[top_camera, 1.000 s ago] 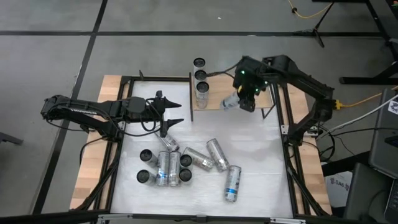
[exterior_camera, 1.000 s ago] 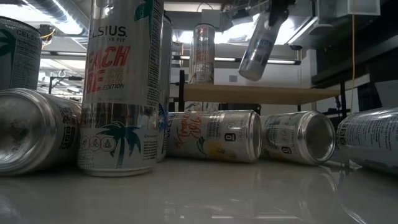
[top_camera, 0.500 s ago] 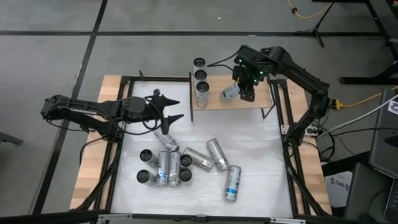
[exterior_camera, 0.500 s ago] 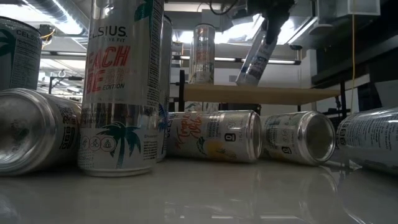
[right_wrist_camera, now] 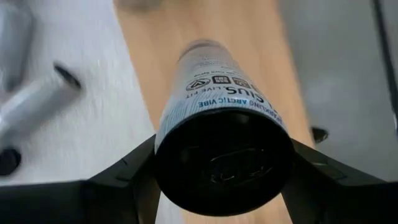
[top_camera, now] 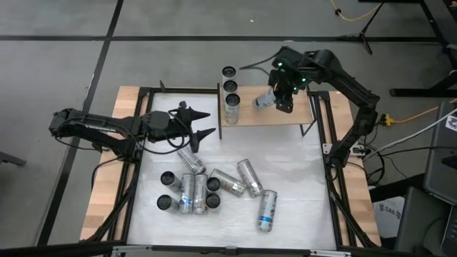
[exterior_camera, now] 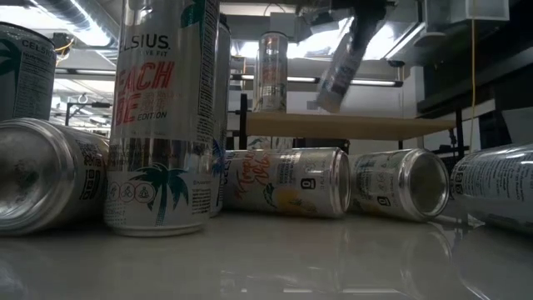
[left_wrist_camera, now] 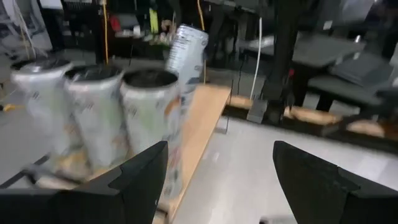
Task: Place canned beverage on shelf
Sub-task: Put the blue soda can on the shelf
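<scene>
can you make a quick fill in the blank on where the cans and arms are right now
1. The right tool holds a can that is ____, not upright, above the shelf.
2. ____ cans stand upright in a row at the shelf's left end.
3. The left tool holds ____ and hovers over the table.
4. The can nearest the table's front edge is ____ on its side.

Missing words: tilted; three; nothing; lying
</scene>
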Available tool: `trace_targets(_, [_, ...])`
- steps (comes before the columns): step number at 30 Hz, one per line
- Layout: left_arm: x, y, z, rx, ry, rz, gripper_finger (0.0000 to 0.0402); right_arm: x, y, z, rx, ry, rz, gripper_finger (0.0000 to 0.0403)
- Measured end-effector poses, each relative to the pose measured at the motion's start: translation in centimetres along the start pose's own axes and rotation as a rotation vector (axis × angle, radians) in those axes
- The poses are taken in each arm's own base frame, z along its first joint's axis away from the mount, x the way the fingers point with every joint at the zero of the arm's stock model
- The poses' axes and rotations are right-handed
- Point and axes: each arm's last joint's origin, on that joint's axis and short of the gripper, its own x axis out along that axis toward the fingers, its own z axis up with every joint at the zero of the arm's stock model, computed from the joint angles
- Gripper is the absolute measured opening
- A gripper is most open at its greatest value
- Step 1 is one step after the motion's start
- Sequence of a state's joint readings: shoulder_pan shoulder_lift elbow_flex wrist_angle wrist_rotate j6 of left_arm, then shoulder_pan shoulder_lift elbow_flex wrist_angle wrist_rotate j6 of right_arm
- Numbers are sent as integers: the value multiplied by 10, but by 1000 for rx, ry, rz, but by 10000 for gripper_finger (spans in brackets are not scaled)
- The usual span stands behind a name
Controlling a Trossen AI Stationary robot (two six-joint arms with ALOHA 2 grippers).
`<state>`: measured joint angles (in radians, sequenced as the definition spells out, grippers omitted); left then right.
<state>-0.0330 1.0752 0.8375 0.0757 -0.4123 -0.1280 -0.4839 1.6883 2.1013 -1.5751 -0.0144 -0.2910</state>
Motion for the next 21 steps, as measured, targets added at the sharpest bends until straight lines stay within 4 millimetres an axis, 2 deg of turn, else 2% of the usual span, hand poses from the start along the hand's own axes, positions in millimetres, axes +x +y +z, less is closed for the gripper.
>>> trace_targets(6, [32, -13, -7, -35, -95, -13, 283, -14, 0, 2, 24, -56, -11, 245])
trace_targets(21, [93, -41, -47, -128, -291, -66, 283, -14, 1, 2, 59, -66, 15, 245])
